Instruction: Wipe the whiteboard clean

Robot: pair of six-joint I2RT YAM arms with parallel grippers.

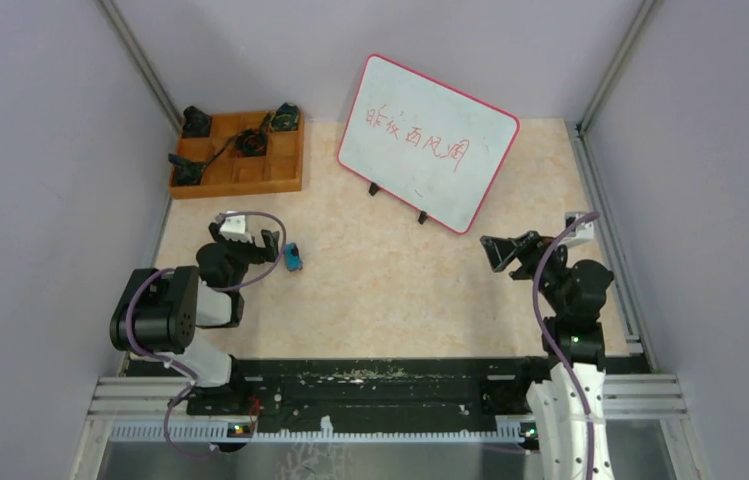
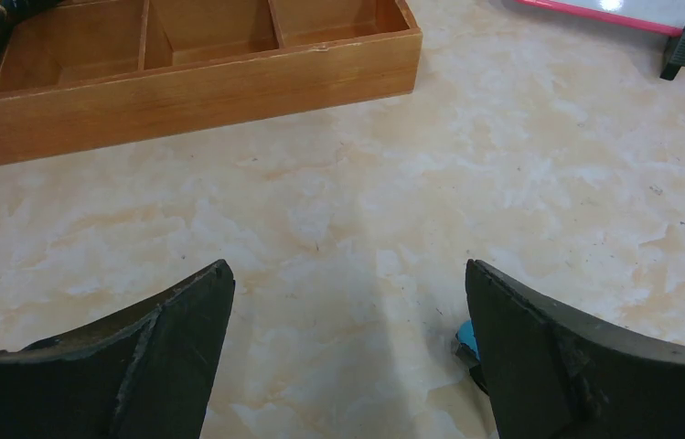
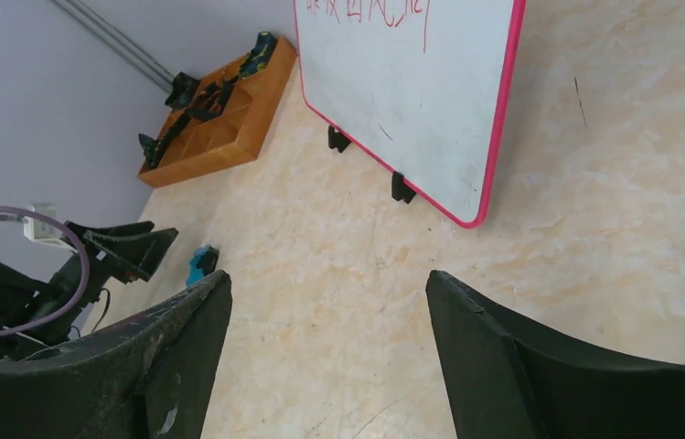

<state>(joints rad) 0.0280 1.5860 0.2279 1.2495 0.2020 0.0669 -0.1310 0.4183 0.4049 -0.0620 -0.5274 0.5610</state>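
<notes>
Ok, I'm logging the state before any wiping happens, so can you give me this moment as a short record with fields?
whiteboard: at the far side of the table, resting on black feet
red writing: across the board's upper part, not yet erased
left tool: open, empty, low over the table
small blue object: on the table beside the left tool, not gripped
right tool: open, empty, facing the whiteboard, apart from it
wooden tray: far left, dark items in some compartments

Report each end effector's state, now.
Left end effector: open, holding nothing.
Right end effector: open, holding nothing.
</notes>
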